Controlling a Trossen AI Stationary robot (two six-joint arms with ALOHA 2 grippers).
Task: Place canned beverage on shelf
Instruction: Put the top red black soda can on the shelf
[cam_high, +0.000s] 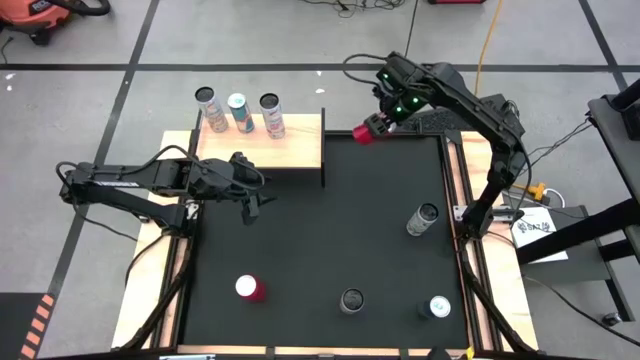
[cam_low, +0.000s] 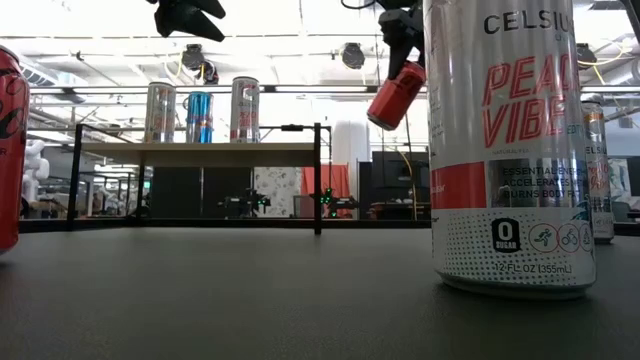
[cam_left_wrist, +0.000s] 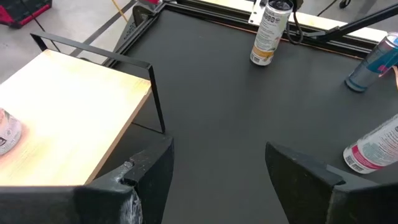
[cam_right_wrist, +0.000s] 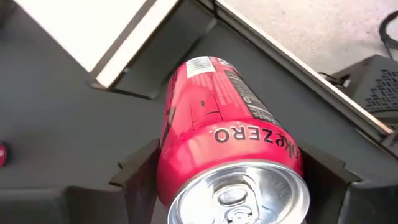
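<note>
Right gripper (cam_high: 372, 128) is clamped on a red Coke Zero can (cam_high: 363, 133), held tilted in the air near the far edge of the black table (cam_high: 330, 230), just beside the shelf's right end. The right wrist view confirms both fingers pressed against the can's sides (cam_right_wrist: 227, 149), pull-tab end toward the camera. In the low view the red can (cam_low: 396, 95) hangs above shelf height, to the right of the shelf's post.

The shelf (cam_high: 295, 145), a pale wood board on black legs, stands at the table's far left. Three cans stand upright in a row on its left portion: silver (cam_high: 211, 110), blue (cam_high: 240, 113), and white-and-pink (cam_high: 271, 115). Its right portion is bare.

Left gripper (cam_high: 250, 190) hovers over the table just in front of the shelf, fingers apart and holding nothing.

Other cans on the table: one by the right edge (cam_high: 423, 219), and three along the near side: red (cam_high: 249, 288), white-and-pink, teal-marked (cam_high: 436, 308).
</note>
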